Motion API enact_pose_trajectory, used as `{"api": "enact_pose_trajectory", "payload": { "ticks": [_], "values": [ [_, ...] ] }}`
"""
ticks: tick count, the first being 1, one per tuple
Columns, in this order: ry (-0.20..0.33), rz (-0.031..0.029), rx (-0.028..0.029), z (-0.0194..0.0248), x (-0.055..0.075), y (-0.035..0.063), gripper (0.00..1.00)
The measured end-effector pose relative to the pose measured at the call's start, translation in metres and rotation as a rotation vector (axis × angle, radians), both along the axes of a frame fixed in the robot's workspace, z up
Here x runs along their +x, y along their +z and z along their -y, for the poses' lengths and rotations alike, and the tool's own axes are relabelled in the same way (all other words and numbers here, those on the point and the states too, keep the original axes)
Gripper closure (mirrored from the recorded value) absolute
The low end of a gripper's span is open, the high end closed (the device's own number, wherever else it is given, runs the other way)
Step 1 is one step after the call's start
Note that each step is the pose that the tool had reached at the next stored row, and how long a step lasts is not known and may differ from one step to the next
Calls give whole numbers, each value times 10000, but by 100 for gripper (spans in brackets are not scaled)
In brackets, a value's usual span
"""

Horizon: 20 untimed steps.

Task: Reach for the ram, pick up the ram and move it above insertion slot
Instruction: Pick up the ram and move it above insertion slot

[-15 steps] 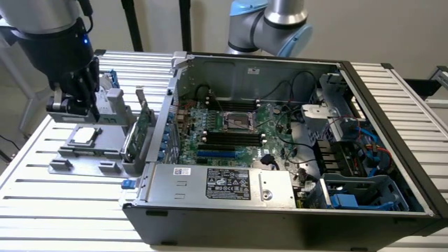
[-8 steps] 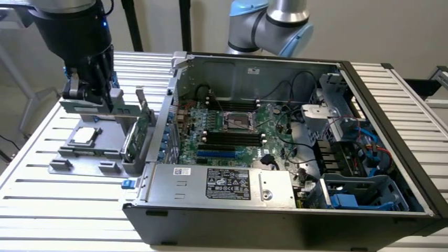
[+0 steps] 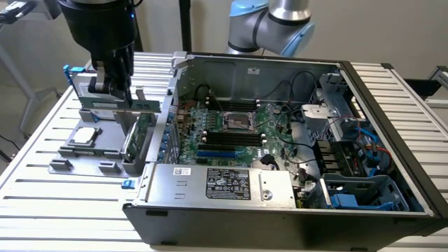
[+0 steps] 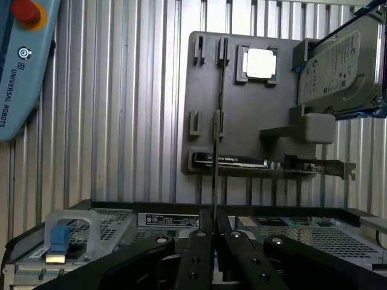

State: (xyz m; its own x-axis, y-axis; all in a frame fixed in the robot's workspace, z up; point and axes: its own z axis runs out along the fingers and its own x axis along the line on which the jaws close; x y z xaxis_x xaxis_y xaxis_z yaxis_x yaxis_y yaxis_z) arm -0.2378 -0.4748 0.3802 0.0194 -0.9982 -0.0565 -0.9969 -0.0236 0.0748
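The ram (image 3: 136, 105) is a thin green stick held level above the grey holder plate (image 3: 84, 157), to the exterior view's left of the open computer case. My gripper (image 3: 117, 96) comes down from above and is shut on it. In the wrist view the ram (image 4: 215, 175) shows edge-on as a thin dark line running out from between the closed black fingers (image 4: 196, 254) of the gripper (image 4: 214, 232). The black insertion slots (image 3: 231, 137) lie on the motherboard inside the case, to the exterior view's right of the gripper.
The holder plate (image 4: 242, 115) also carries a processor chip (image 4: 261, 63), a hard drive (image 4: 338, 72) and a wider green card (image 3: 136, 137) standing on edge. The case wall (image 3: 171, 89) rises between holder and motherboard. A teach pendant (image 4: 18, 72) lies on the slatted table.
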Motion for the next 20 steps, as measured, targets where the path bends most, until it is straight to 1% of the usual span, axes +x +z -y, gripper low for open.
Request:
{"api": "enact_pose_trajectory", "payload": {
  "ticks": [5, 20],
  "values": [
    [0, -9, 13, 0, 228, 14, 86],
    [8, -25, 61, -1, 911, 16, 86]
  ]
}}
